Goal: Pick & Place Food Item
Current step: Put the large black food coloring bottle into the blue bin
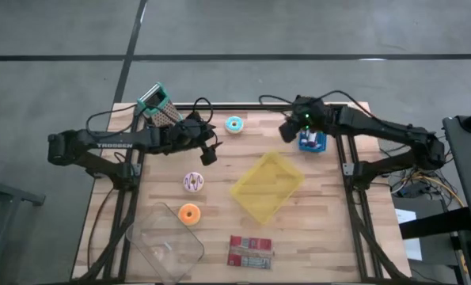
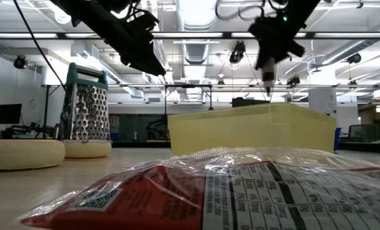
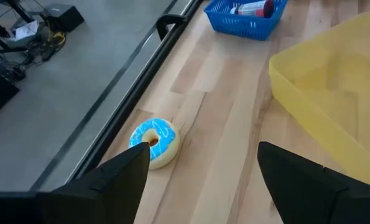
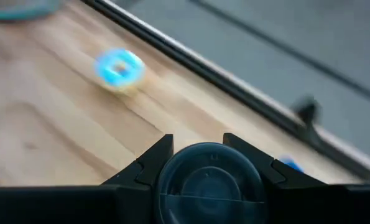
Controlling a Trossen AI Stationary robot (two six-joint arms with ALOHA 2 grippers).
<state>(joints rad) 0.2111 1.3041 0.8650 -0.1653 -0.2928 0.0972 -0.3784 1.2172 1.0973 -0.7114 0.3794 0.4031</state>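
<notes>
Judging from how things lay, the job was barely begun. The yellow bin (image 1: 267, 187) in the middle of the tabletop (image 1: 330, 229) looked empty from above, and the three doughnuts sat out on the wood: a blue-iced doughnut (image 1: 233, 124) near the far edge, a purple-iced doughnut (image 1: 193, 182) to the left of the bin, and an orange doughnut (image 1: 189, 213) nearer the front beside a clear container (image 1: 165, 245). A red snack packet (image 1: 250, 252) lay at the front edge, and a box grater (image 1: 158, 105) stood at the far left corner. Which food was meant to go where, the pictures did not say.

The right claw (image 1: 290, 129) hung above the far side of the tabletop, just beside a small blue basket (image 1: 312, 142) that held something I could not identify. In its wrist view the dark fingers (image 4: 153, 160) pinched a round, dark, lid-like object (image 4: 208, 180) between them; what it was I could not tell, possibly a jar or bottle cap. So that claw was closed on an item and raised off the wood, with the placing yet to come.

The left claw (image 1: 208, 153) hovered between the blue-iced and purple-iced doughnuts, its jaws spread wide and empty, touching nothing. Its own camera looked past them toward the blue-iced doughnut.
</notes>
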